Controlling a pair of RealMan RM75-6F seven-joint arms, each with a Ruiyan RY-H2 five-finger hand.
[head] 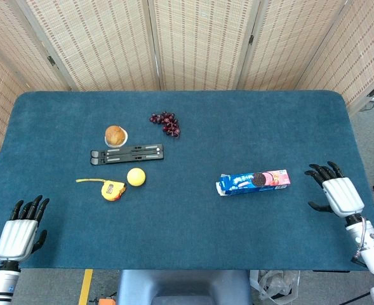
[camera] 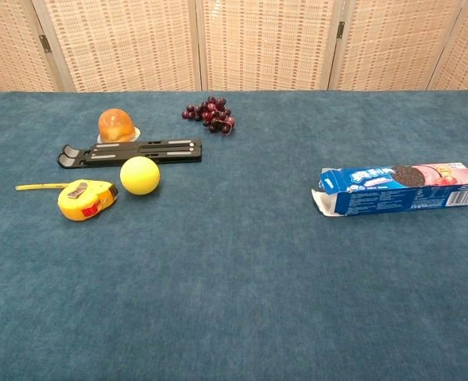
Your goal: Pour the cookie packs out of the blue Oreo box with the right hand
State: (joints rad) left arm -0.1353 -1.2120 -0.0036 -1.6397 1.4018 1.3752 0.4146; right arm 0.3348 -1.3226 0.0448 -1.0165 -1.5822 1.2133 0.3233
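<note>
The blue Oreo box point(head: 253, 182) point(camera: 399, 188) lies flat on the blue table, right of centre, its opened flap end facing left. No cookie packs show outside it. My right hand point(head: 334, 191) hovers over the table a short way right of the box, fingers spread and holding nothing. My left hand point(head: 20, 230) hovers at the near left corner, fingers apart and empty. Neither hand appears in the chest view.
On the left half sit a muffin point(head: 115, 135), a black folding stand point(head: 127, 154), a yellow ball point(head: 136, 176), a yellow tape measure point(head: 112, 190) and a bunch of dark grapes point(head: 166, 123). The table edge point(head: 187, 269) runs beneath both forearms.
</note>
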